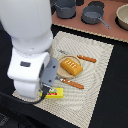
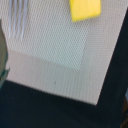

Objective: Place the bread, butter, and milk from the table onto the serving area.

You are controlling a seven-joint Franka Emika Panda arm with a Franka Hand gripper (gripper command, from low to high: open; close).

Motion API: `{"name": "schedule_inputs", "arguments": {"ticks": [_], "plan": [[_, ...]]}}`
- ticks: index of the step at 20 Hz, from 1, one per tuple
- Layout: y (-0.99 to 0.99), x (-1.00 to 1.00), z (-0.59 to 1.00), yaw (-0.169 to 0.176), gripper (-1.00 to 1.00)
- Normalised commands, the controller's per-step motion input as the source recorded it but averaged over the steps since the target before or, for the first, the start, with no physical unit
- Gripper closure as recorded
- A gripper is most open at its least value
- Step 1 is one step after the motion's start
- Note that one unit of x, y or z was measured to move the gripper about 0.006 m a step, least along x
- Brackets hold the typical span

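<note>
The bread (image 1: 70, 66) lies on the round tan plate (image 1: 61, 70) on the beige woven placemat (image 1: 92, 85). The butter (image 1: 53, 92), a flat yellow packet, lies on the placemat's near corner; it also shows in the wrist view (image 2: 85, 9) on the mat (image 2: 55, 50). My gripper (image 1: 45, 90) hangs well above the mat, clear of the butter, at its side toward the exterior view's left, mostly hidden behind my arm. I cannot tell whether its jaws are open, but they do not touch the packet. The milk is not in view. The black table (image 1: 112, 95) surrounds the mat.
An orange-handled fork (image 1: 73, 83) lies beside the plate, and another orange-handled piece (image 1: 86, 58) lies behind it. Silver tines (image 2: 17, 20) show in the wrist view. Grey pots (image 1: 93, 15) stand on the pinkish-brown board (image 1: 107, 31) at the back. My arm (image 1: 27, 45) blocks the exterior view's left.
</note>
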Motion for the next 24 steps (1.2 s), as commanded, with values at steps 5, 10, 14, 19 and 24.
{"name": "schedule_inputs", "arguments": {"ticks": [5, 10, 14, 19, 24], "plan": [[0.54, -0.62, 0.0, -0.101, -1.0], [0.49, -0.45, 0.0, -0.159, -1.0], [0.48, -0.47, 0.0, -0.158, -1.0], [0.54, -0.68, 0.0, -0.067, -1.0], [0.66, -0.78, 0.0, -0.029, -1.0]]}}
